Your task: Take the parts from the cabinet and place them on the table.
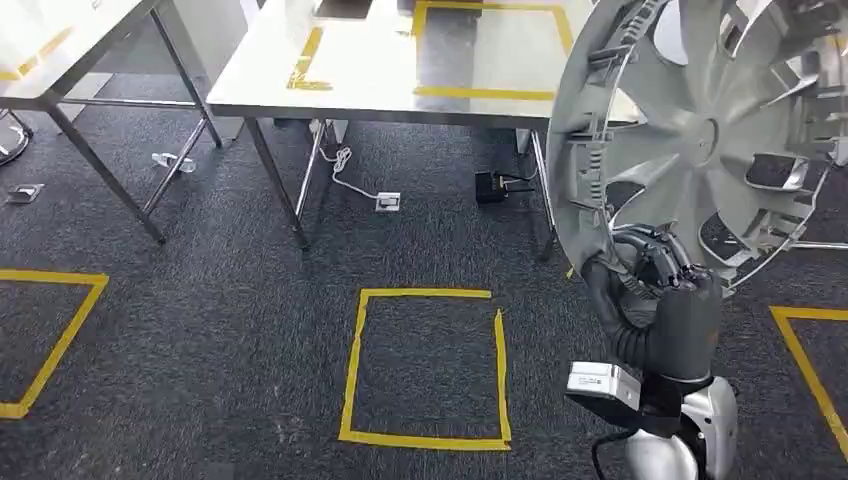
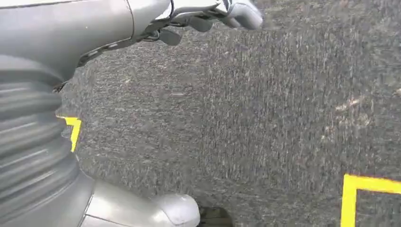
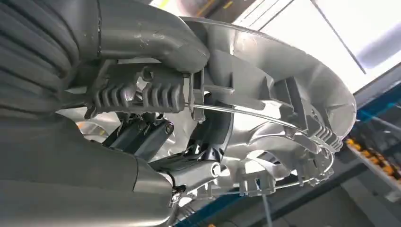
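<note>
Silver plastic hubcap [image 1: 700, 130] clamped upright in right hand [image 1: 660, 300]; steel table [image 1: 400, 70] ahead-left; left hand [image 2: 208, 19] grip indiscernible.

tbl top [image 1: 380, 75] ahead open | hubcap [image 1: 700, 130] blocks rt side | tbl legs [image 1: 275, 185] below

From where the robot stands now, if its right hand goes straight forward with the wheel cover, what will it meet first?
Most likely the steel table: the wheel cover held up by the right hand already overlaps the table's near edge in the head view. Depth is unclear, so contact distance cannot be judged.
</note>
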Tool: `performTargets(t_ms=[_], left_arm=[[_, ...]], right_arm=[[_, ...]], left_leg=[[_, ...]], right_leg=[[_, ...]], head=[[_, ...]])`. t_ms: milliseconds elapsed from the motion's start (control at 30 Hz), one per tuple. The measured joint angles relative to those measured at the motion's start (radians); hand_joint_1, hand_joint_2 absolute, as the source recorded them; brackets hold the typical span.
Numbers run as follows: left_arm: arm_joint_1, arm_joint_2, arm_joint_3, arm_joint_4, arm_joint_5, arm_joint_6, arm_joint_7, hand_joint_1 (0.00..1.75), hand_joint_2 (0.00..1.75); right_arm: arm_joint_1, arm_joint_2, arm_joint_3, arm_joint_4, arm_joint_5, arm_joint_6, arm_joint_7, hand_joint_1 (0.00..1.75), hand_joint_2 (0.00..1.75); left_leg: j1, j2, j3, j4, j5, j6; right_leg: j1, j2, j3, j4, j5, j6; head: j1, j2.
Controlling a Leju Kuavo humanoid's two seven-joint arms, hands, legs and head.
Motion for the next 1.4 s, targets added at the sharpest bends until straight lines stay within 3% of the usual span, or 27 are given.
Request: performTargets(t_ms=[33,100,133,233,267,300,400,467,500,567,633,733,767,800,833,900,933,967,1033,1100,1133,1233,1267,1300,1333,1367,1400], left_arm=[[0.001,-0.001,0.0,0.0,0.0,0.0,0.0,0.0,1.75],[0.0,-0.001,0.0,0.0,0.0,0.0,-0.001,0.0,1.75],[-0.002,-0.002,0.0,0.001,0.0,0.0,-0.001,0.0,1.75],[-0.003,-0.001,0.0,0.001,0.0,0.0,0.0,0.0,1.75],[-0.001,-0.001,0.0,0.001,0.002,0.0,0.0,0.0,1.75],[0.0,-0.001,0.001,0.001,0.005,0.0,0.002,0.0,1.75],[-0.001,0.001,0.002,0.001,0.011,0.0,0.003,0.0,1.75],[-0.004,0.0,0.003,0.001,0.011,0.0,0.006,0.0,1.75],[-0.003,0.0,0.003,0.001,0.011,-0.002,0.006,0.0,1.75],[-0.003,-0.001,0.003,0.001,0.011,-0.002,0.006,0.0,1.75],[-0.004,-0.003,0.004,0.0,0.01,-0.002,0.006,0.0,1.75],[-0.006,-0.004,0.004,0.0,0.0,-0.002,0.01,0.0,1.75],[-0.005,-0.004,0.004,0.0,-0.003,-0.002,0.013,0.0,1.75],[-0.004,-0.005,0.004,0.001,-0.006,-0.002,0.016,0.0,1.75],[-0.003,-0.006,0.004,0.001,-0.009,-0.002,0.017,0.0,1.75],[-0.004,-0.006,0.004,0.001,-0.01,-0.001,0.019,0.0,1.75],[-0.004,-0.005,0.004,0.001,-0.01,-0.001,0.019,0.0,1.75],[-0.006,-0.005,0.004,0.001,-0.01,-0.001,0.019,0.0,1.75],[-0.005,-0.004,0.004,0.0,-0.01,-0.001,0.019,0.0,1.75],[-0.006,-0.001,0.004,-0.001,-0.01,0.0,0.019,0.0,1.75],[-0.007,-0.001,0.004,-0.001,-0.01,0.001,0.018,0.0,1.75],[-0.008,0.0,0.004,0.0,-0.01,0.001,0.018,0.0,1.75],[-0.005,0.002,0.004,0.0,-0.01,0.001,0.019,0.0,1.75],[-0.003,0.002,0.004,0.0,-0.01,0.001,0.019,0.0,1.75],[-0.002,0.003,0.004,0.0,-0.011,0.001,0.02,0.0,1.75],[-0.002,0.004,0.004,0.0,-0.011,0.001,0.021,0.0,1.75],[-0.002,0.005,0.004,0.0,-0.012,0.001,0.021,0.0,1.75]], right_arm=[[0.0,0.0,0.0,0.0,-0.001,0.0,0.001,1.75,1.75],[0.0,0.0,0.0,0.0,-0.002,0.0,0.002,1.75,1.75],[-0.003,0.0,0.0,0.0,-0.001,0.001,0.001,1.75,1.75],[-0.002,0.0,0.0,0.0,-0.001,0.002,0.0,1.75,1.75],[-0.001,0.0,0.0,0.0,-0.001,0.002,0.002,1.75,1.75],[0.001,0.0,0.0,0.0,-0.001,0.002,0.003,1.75,1.75],[0.003,0.0,0.0,0.0,-0.001,0.002,0.003,1.75,1.75],[0.002,0.0,0.0,0.0,-0.001,0.0,0.001,1.75,1.75],[0.002,0.0,0.0,0.0,-0.001,0.001,0.002,1.75,1.75],[0.002,0.0,0.0,0.0,-0.001,0.001,0.002,1.75,1.75],[0.0,0.0,0.0,0.0,-0.002,0.001,0.002,1.75,1.75],[0.003,0.0,0.0,0.0,0.0,0.001,0.0,1.75,1.75],[0.005,0.0,-0.001,0.0,-0.001,0.001,0.001,1.75,1.75],[0.006,0.0,-0.002,0.0,-0.002,0.001,0.002,1.75,1.75],[0.006,0.0,-0.002,0.0,-0.002,0.001,0.002,1.75,1.75],[0.005,0.0,-0.002,0.0,-0.003,0.001,-0.002,1.75,1.75],[0.005,0.0,-0.002,0.0,-0.002,0.0,-0.003,1.75,1.75],[0.004,0.0,-0.002,0.001,-0.002,0.0,-0.004,1.75,1.75],[0.008,0.0,-0.002,0.001,-0.003,-0.003,-0.003,1.75,1.75],[0.012,0.0,-0.003,0.0,-0.002,-0.006,-0.003,1.75,1.75],[0.01,0.0,-0.003,0.001,-0.002,-0.006,-0.003,1.75,1.75],[0.012,0.002,-0.003,0.001,0.0,-0.008,-0.005,1.75,1.75],[0.013,0.002,-0.003,0.001,-0.004,-0.008,-0.006,1.75,1.75],[0.014,0.002,-0.004,0.001,-0.007,-0.008,-0.008,1.75,1.75],[0.014,0.003,-0.004,0.001,-0.007,-0.008,-0.009,1.75,1.75],[0.014,0.003,-0.004,0.001,-0.008,-0.008,-0.011,1.75,1.75],[0.014,0.003,-0.004,0.001,-0.008,-0.008,-0.012,1.75,1.75]], left_leg=[[-0.001,0.0,0.006,0.008,0.008,-0.008],[-0.001,-0.001,0.002,0.036,-0.006,-0.015],[-0.001,-0.001,-0.024,0.085,-0.02,-0.017],[0.004,0.0,-0.158,0.285,-0.1,-0.029],[0.005,0.0,-0.183,0.303,-0.1,-0.032],[0.005,0.0,-0.183,0.276,-0.072,-0.032],[0.006,0.0,-0.103,0.041,0.096,-0.021],[-0.001,0.001,-0.097,0.009,0.056,-0.008],[-0.001,0.0,-0.092,0.006,0.077,0.0],[0.001,-0.002,-0.081,0.004,0.074,0.013],[0.007,-0.002,-0.067,-0.003,0.07,0.024],[0.007,-0.003,-0.056,-0.003,0.053,0.03],[0.007,-0.004,-0.05,-0.003,0.047,0.029],[0.007,-0.005,-0.041,-0.003,0.041,0.028],[0.007,-0.005,-0.031,-0.003,0.033,0.025],[0.008,-0.005,-0.007,-0.002,0.015,0.017],[0.005,-0.005,-0.004,0.001,0.006,0.01],[0.002,-0.007,-0.001,0.0,0.002,0.004],[0.002,-0.004,0.011,0.009,0.0,-0.011],[0.004,-0.002,0.012,0.018,-0.01,-0.022],[0.004,-0.003,0.0,0.057,-0.017,-0.024],[0.005,-0.002,-0.133,0.261,-0.094,-0.033],[0.005,-0.002,-0.169,0.301,-0.12,-0.034],[0.005,-0.002,-0.182,0.296,-0.12,-0.033],[0.005,-0.002,-0.178,0.254,-0.095,-0.03],[0.004,-0.003,-0.159,0.187,-0.051,-0.023],[0.001,-0.002,-0.135,0.103,0.017,-0.013]], right_leg=[[-0.004,0.0,0.004,-0.005,-0.002,-0.006],[-0.012,0.0,0.035,-0.015,-0.004,-0.018],[-0.013,0.0,0.042,-0.016,-0.009,-0.024],[-0.013,0.002,0.055,-0.015,-0.025,-0.03],[-0.013,0.005,0.063,-0.015,-0.032,-0.029],[-0.013,0.007,0.072,-0.015,-0.038,-0.028],[-0.014,0.008,0.105,-0.015,-0.064,-0.02],[-0.009,0.01,0.102,-0.011,-0.077,-0.006],[-0.009,0.01,0.105,-0.011,-0.078,0.0],[-0.008,0.01,0.11,-0.003,-0.078,0.009],[-0.01,0.006,0.066,0.076,-0.083,0.018],[-0.017,0.006,-0.077,0.283,-0.17,0.031],[-0.018,0.005,-0.104,0.306,-0.179,0.034],[-0.02,0.005,-0.11,0.289,-0.16,0.035],[-0.021,0.005,-0.097,0.232,-0.113,0.035],[-0.021,0.003,-0.032,0.054,0.013,0.03],[-0.018,-0.002,-0.018,0.006,0.022,0.025],[-0.013,-0.003,-0.02,0.01,-0.03,0.017],[-0.015,0.001,-0.01,0.001,-0.003,0.001],[-0.018,0.002,0.019,-0.003,-0.004,-0.016],[-0.018,0.0,0.031,-0.003,-0.009,-0.023],[-0.015,0.002,0.046,-0.003,-0.027,-0.032],[-0.014,0.005,0.054,-0.002,-0.035,-0.032],[-0.014,0.007,0.063,-0.002,-0.043,-0.032],[-0.013,0.009,0.076,-0.002,-0.053,-0.032],[-0.013,0.009,0.09,-0.002,-0.063,-0.031],[-0.012,0.008,0.106,-0.003,-0.075,-0.028]], head=[[0.0,0.0],[0.0,0.0],[-0.01,0.0],[-0.011,0.0],[-0.013,0.0],[-0.013,0.0],[-0.013,0.0],[-0.015,0.0],[-0.014,0.0],[-0.015,0.0],[-0.01,0.0],[-0.01,0.0],[-0.01,0.0],[-0.01,0.0],[-0.009,0.0],[-0.01,0.0],[-0.01,0.0],[-0.009,0.0],[-0.01,0.0],[-0.011,0.0],[-0.012,0.0],[-0.017,0.0],[-0.019,0.0],[-0.018,0.0],[-0.019,0.0],[-0.019,0.0],[-0.019,0.0]])
